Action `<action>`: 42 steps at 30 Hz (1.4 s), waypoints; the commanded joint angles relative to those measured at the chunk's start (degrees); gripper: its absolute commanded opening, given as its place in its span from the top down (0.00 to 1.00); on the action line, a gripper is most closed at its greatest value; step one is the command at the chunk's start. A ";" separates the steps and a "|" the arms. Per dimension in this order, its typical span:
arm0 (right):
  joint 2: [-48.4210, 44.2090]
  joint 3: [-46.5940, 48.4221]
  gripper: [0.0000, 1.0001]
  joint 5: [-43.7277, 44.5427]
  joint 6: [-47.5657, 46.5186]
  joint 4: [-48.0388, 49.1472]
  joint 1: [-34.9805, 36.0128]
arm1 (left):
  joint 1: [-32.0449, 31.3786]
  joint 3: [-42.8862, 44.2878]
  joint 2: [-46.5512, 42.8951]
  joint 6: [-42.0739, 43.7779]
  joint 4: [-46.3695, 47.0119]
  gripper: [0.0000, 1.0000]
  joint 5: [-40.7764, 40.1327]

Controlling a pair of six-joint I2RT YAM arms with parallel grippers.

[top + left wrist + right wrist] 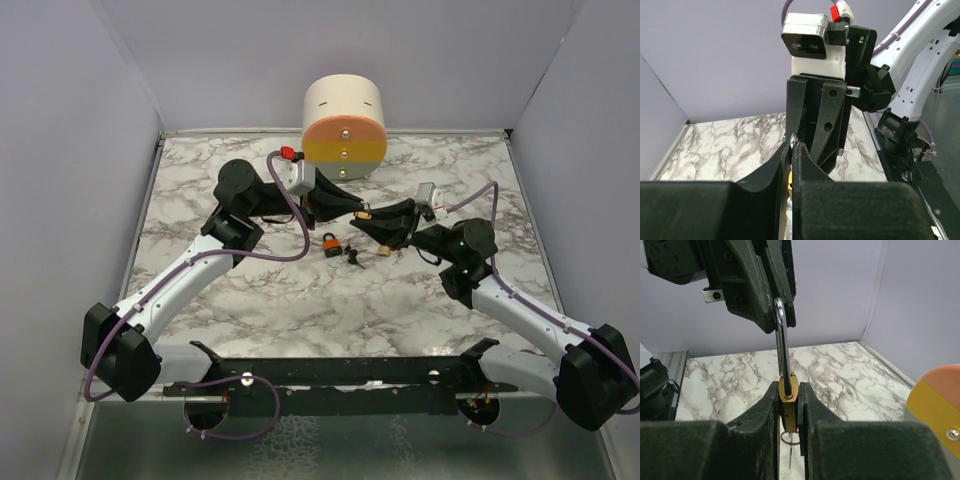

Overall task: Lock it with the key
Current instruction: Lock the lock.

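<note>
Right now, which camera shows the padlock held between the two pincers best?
The right wrist view: the brass padlock is gripped by the right pincer, its silver shackle rising into the left pincer. The left wrist view shows only a yellow sliver of it; the top view, a tiny brass speck.

Blk key [353,254], silver-shackled brass padlock [788,388], gry-veined white marble table [250,310].

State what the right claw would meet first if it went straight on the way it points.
The left claw, most likely: it sits directly ahead, closed on the shackle of the brass padlock that the right claw holds.
</note>
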 commanded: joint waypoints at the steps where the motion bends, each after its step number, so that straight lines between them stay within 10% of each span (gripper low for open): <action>1: -3.68 0.37 0.99 6.46 -0.30 8.45 -0.69 | 0.51 -0.26 0.93 0.85 -5.94 1.00 2.15; 42: -3.78 7.66 0.99 4.22 4.00 24.74 -0.72 | 0.54 2.53 4.87 9.40 -18.21 1.00 7.21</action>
